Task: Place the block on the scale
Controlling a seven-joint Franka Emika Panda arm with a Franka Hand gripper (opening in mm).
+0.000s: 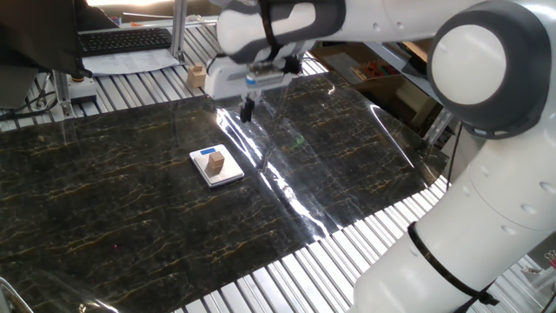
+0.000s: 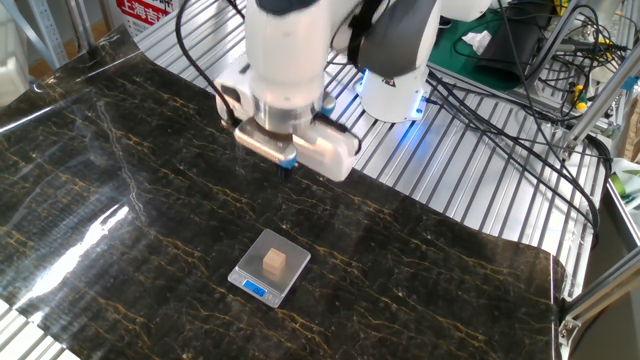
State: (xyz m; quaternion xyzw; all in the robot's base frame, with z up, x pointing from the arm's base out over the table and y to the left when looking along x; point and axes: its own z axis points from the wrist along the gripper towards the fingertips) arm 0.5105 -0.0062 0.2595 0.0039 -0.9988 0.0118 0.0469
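The block [image 1: 216, 162] is seen resting on the scale [image 1: 228, 173], near the plate's middle, with the blue display strip at one edge. The gripper [image 1: 247, 110] is held above the dark marbled mat [image 1: 130, 191], well apart from the block; its fingers appear empty, and they are shut.

Both views are evenly and brightly lit from overhead. Strong white glare is thrown along the creased film on the dark marbled surface [image 1: 130, 200], in a streak running toward the near edge in one fixed view, and as a softer patch at the left in the other. A blue glow is cast on the ribbed metal by the lit arm base [image 2: 400, 95]. Slight motion blur is seen on the tool [image 1: 247, 110]; elsewhere focus is sharp.
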